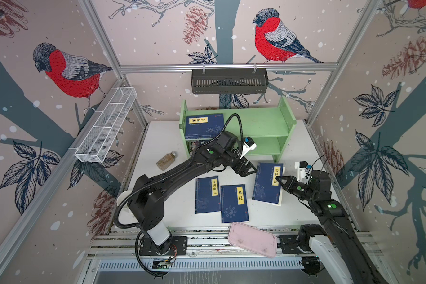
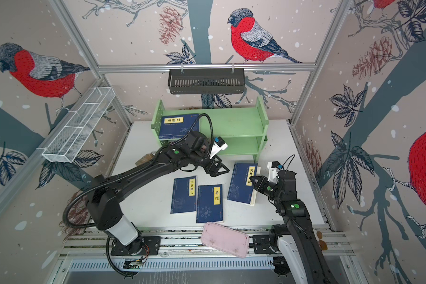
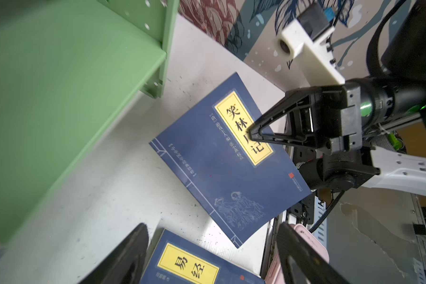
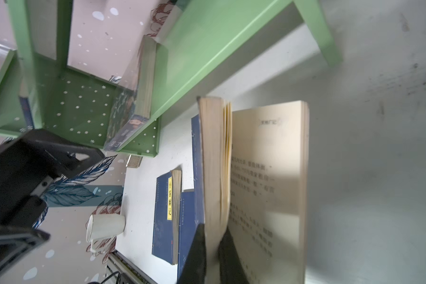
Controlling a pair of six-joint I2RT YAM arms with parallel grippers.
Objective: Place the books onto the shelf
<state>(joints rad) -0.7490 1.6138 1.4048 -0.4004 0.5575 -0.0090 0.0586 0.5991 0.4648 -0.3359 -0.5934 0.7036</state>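
Above the counter (image 1: 162, 132), the right tool (image 1: 281, 178) grips the rightmost navy book (image 1: 265, 190) by its cover and, seemingly, some pages. The left tool (image 1: 250, 171) hangs open just beside it.

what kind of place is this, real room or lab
Probably a robot lab cell dressed as a room: an aluminium frame holds bird wallpaper panels, and the left arm and right arm are bolted to a rail by the table.
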